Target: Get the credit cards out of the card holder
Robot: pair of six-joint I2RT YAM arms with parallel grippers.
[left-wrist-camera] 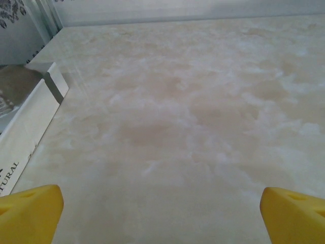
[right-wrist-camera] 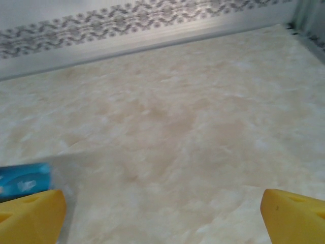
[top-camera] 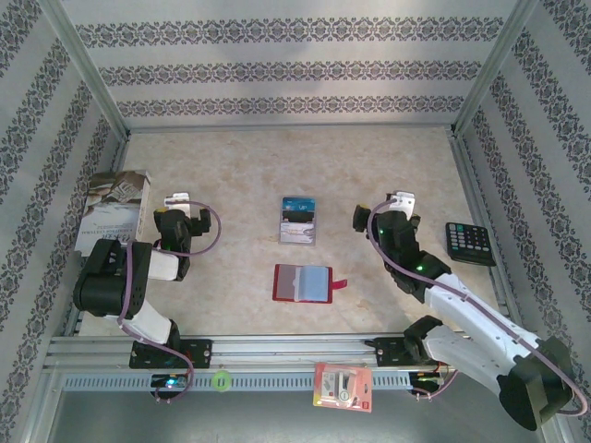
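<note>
The card holder (top-camera: 309, 283) is a red wallet lying open at the table's middle, grey-blue pockets up and snap tab to the right. Just beyond it, a clear plastic pack lies on the table, blue at the top, black across the middle and whitish below. The pack's blue end shows at the lower left of the right wrist view. My left gripper (top-camera: 177, 210) (left-wrist-camera: 162, 213) hovers open left of the pack, nothing between its yellow fingertips (left-wrist-camera: 30, 211). Right of the pack, my right gripper (top-camera: 383, 217) (right-wrist-camera: 162, 213) is open and empty too.
A black calculator (top-camera: 471, 243) lies at the right by the wall. A grey-white box (top-camera: 115, 205) (left-wrist-camera: 20, 122) stands at the left edge beside the left arm. A red-and-white blister pack (top-camera: 343, 386) rests on the front rail. Patterned walls enclose the table.
</note>
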